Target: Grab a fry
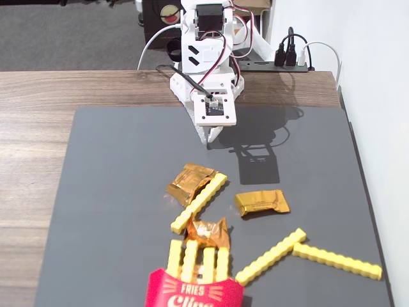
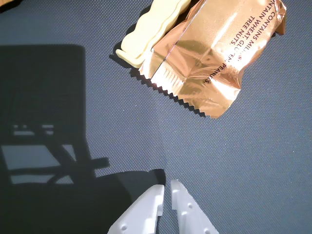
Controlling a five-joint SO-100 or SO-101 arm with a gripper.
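Several yellow studded fries lie on the grey mat. One fry [image 1: 199,202] lies diagonally at the middle, leaning on a gold foil wrapper [image 1: 190,182]. Two more fries [image 1: 270,256] [image 1: 337,261] lie at the lower right. Others stand in the red FRIES carton [image 1: 193,294]. My white gripper [image 1: 211,137] hangs over the mat behind the middle fry, apart from it. In the wrist view the gripper [image 2: 167,187] is shut and empty, with only a thin slit between its jaws. The fry's end [image 2: 151,29] shows at the top, beside the wrapper [image 2: 214,58].
Two more foil wrappers [image 1: 262,201] [image 1: 208,233] lie among the fries. The grey mat [image 1: 115,192] covers a wooden table [image 1: 32,128]. A white wall [image 1: 383,96] runs along the right. A power strip with cables [image 1: 291,61] sits behind the arm's base.
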